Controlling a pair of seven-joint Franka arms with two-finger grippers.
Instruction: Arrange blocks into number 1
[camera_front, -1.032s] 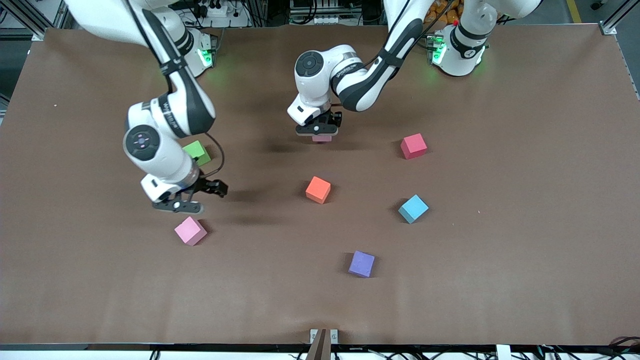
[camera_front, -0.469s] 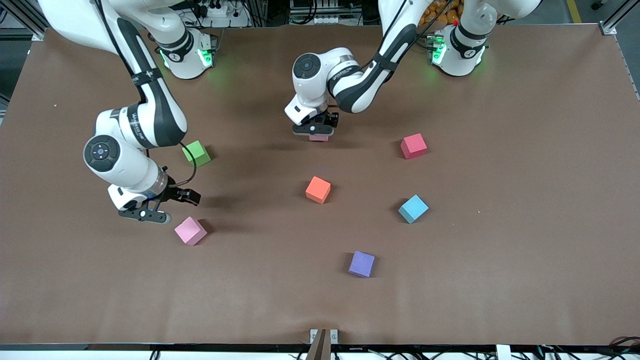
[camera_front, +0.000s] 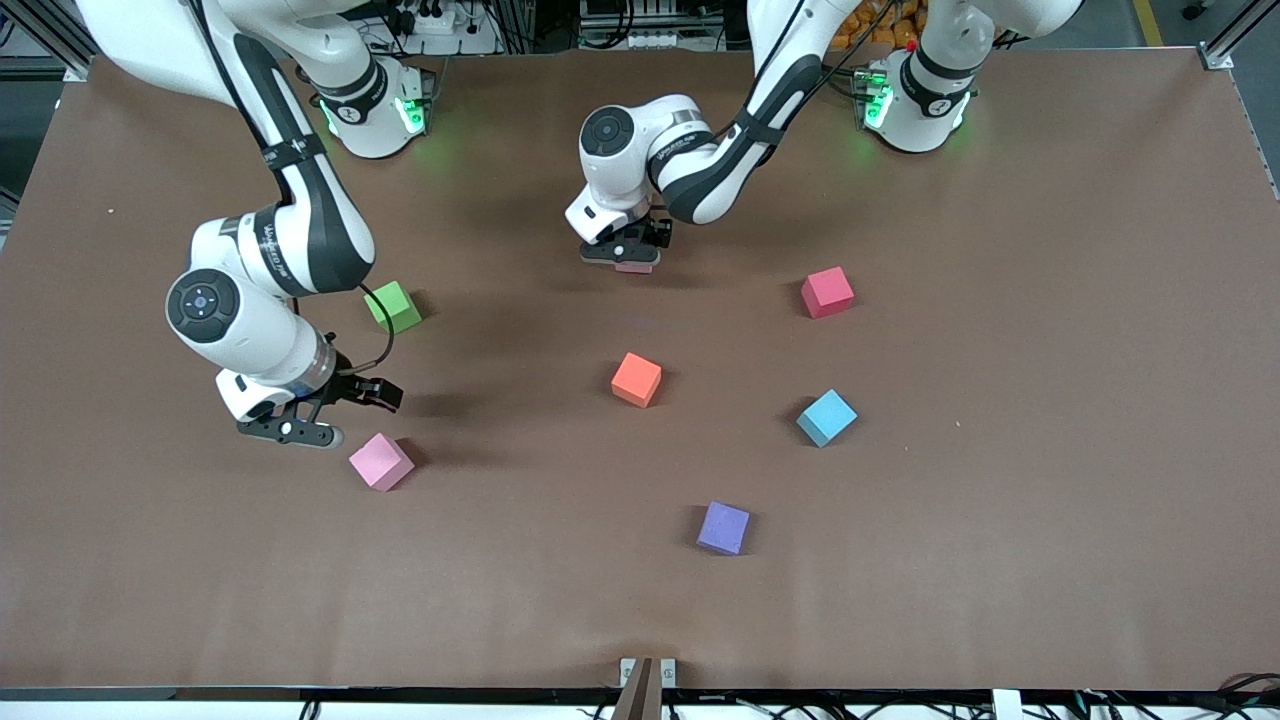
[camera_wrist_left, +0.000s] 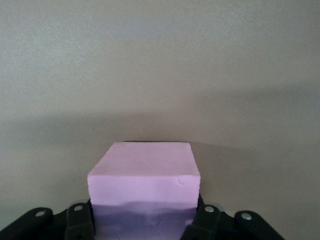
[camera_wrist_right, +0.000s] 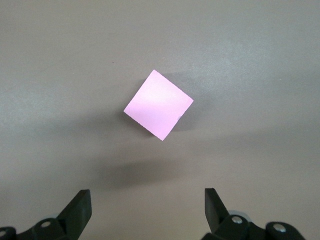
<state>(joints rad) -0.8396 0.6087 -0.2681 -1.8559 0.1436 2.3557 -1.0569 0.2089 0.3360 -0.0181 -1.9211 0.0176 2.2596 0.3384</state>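
Since a second ago, my right arm has swung off toward its own end of the table, uncovering the green block, and my left arm has carried its load a little farther from the front camera.

Items, right arm's end first:

- Right gripper (camera_front: 318, 415) — fingers spread wide, nothing between them, waiting above the table with a light pink block (camera_front: 381, 461) just beside and below it; the right wrist view has that block (camera_wrist_right: 158, 104) turned corner-on to the fingers.
- Green block (camera_front: 393, 306) — on the table, under the right forearm's reach.
- Left gripper (camera_front: 622, 252) — pinching a second light pink block (camera_wrist_left: 144, 180), low over bare table; only its edge peeks out below the fingers in the front view.
- Orange block (camera_front: 637, 379) — nearer the front camera than the left gripper.
- Purple block (camera_front: 724, 527), deep pink-red block (camera_front: 827, 292), sky blue block (camera_front: 826, 417) — loose, well apart.

Step in hand, as I judge it — setting the held cube down as the top of the 1. I would lower it flat, release only on contact, then lift straight up so the foam does not drag.
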